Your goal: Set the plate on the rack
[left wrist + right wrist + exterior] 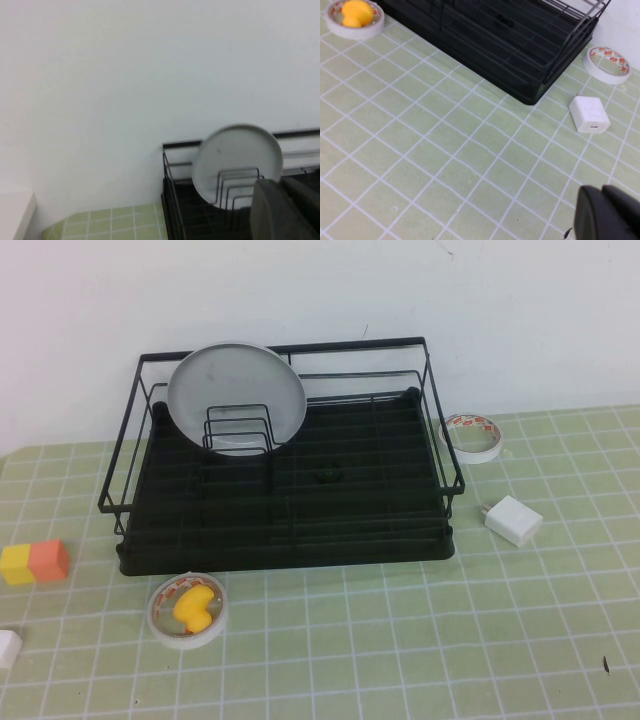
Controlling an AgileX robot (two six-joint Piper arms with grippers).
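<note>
The pale grey-blue plate (236, 398) stands upright at the back left of the black wire rack (300, 545), held behind the upright wire dividers. It also shows in the left wrist view (235, 155), with the rack's corner (170, 200) below it. My left gripper (282, 182) is shut and empty, raised in front of the rack and apart from the plate. My right gripper (602, 189) is shut and empty above the green mat, to the right of and nearer than the rack (520, 50). Neither arm shows in the high view.
A white tape roll with a yellow object inside (187, 610) lies in front of the rack. A second tape roll (472, 434) and a white charger block (513, 520) lie to its right. Yellow and orange blocks (35, 562) sit at the left edge.
</note>
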